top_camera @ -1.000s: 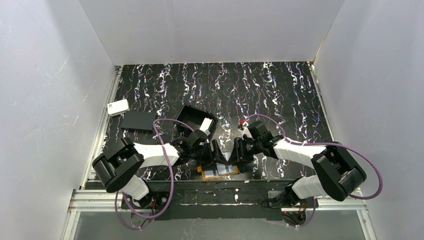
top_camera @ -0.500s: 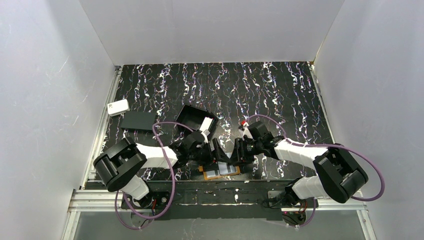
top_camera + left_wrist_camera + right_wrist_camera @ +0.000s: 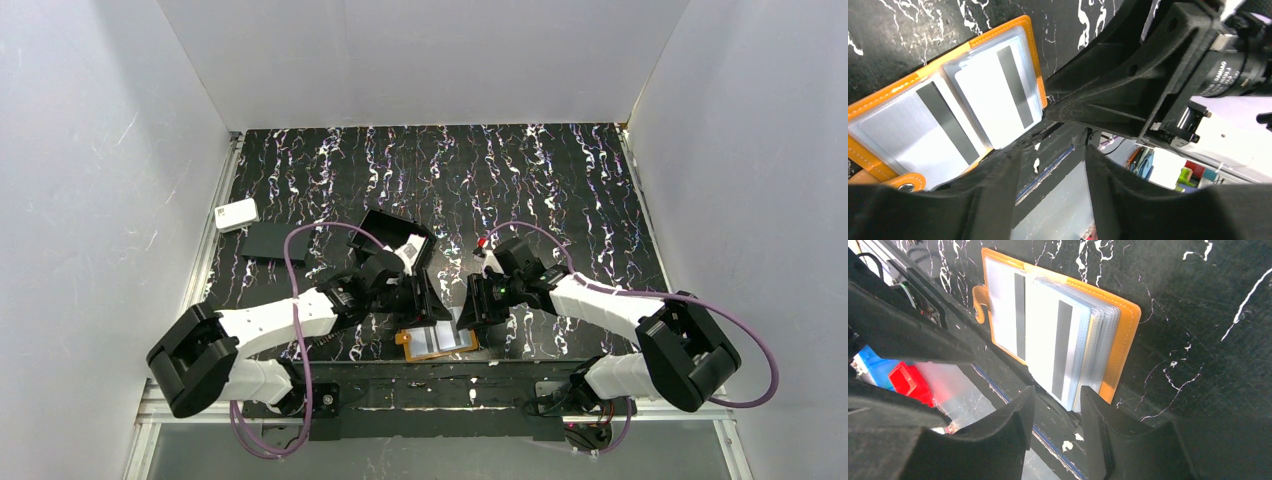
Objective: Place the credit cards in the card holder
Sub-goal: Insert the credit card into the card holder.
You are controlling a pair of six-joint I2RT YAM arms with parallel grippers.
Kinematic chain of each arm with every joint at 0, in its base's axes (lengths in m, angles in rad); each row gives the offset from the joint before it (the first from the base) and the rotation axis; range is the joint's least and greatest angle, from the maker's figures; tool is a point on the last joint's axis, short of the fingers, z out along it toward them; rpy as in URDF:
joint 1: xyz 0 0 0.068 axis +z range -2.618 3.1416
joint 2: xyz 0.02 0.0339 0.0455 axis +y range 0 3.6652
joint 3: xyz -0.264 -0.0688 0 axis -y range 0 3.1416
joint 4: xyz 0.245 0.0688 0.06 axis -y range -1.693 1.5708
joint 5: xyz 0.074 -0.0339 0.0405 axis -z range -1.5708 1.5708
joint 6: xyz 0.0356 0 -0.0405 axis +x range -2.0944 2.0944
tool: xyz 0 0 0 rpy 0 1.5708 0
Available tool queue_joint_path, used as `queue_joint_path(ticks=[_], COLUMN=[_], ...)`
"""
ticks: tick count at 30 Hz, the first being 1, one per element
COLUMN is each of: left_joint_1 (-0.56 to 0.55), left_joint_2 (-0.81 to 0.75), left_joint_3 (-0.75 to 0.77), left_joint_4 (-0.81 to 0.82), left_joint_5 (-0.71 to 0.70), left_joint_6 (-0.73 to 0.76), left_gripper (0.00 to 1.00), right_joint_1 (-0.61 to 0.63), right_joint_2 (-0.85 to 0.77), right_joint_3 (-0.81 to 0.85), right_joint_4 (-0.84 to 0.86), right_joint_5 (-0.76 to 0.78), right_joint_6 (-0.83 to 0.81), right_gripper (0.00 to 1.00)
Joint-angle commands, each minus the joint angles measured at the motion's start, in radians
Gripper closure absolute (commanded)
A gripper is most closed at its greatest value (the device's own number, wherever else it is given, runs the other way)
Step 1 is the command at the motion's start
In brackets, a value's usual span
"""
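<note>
Two pale plastic credit cards (image 3: pixel 1048 340), dark-striped, already seated in clear pockets of open orange-tan leather-like card holder (image 3: pixel 437 341), at near edge of table (image 3: pixel 560 180). Left gripper (image 3: pixel 1053 165) and right gripper (image 3: pixel 1055 405) flank it, jaws parted, empty. Beyond: black open box tray (image 3: pixel 375 218) holds a pale item, possibly remaining cards.

The card holder (image 3: pixel 1127 335) lies at the table's (image 3: pixel 560 180) near edge — credit cards (image 3: pixel 1058 347) in its pockets.

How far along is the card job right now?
Done: two striped cards sit in the open card holder. In hand: nothing, both arms' jaws open and empty beside it. Left: a white piece in the black tray, possibly another card.
</note>
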Motion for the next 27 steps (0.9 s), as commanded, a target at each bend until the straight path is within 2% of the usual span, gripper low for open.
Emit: queue_joint_path(ticks=[1,3,6,9,15,27], left_joint_1=[-0.005,-0.005,-0.004,-0.005,-0.004,-0.001], left_joint_2=[0.037,0.081,0.130,0.176,0.206,0.268], left_joint_3=[-0.002,0.018,0.034,0.040,0.028,0.026], left_joint_4=[-0.028,-0.021,-0.013,-0.011,-0.012,-0.019], left_joint_5=[0.039,0.066,0.081,0.087,0.057,0.050], left_joint_6=[0.023,0.032,0.050,0.056,0.072,0.083], left_gripper=[0.60,0.69,0.77,0.87,0.90,0.97], right_joint_1=[0.002,0.002,0.002,0.002,0.003,0.003], right_joint_2=[-0.032,-0.037,-0.041,-0.035,-0.014,0.007], right_joint_3=[0.036,0.036,0.033,0.027,0.014,-0.010], right_joint_4=[-0.007,-0.009,-0.009,0.008,0.045,0.075], right_joint_5=[-0.012,-0.007,-0.004,-0.022,-0.069,-0.083], right_joint_6=[0.002,0.005,0.007,0.016,0.021,0.031], right_gripper=[0.53,0.57,0.62,0.64,0.60,0.60])
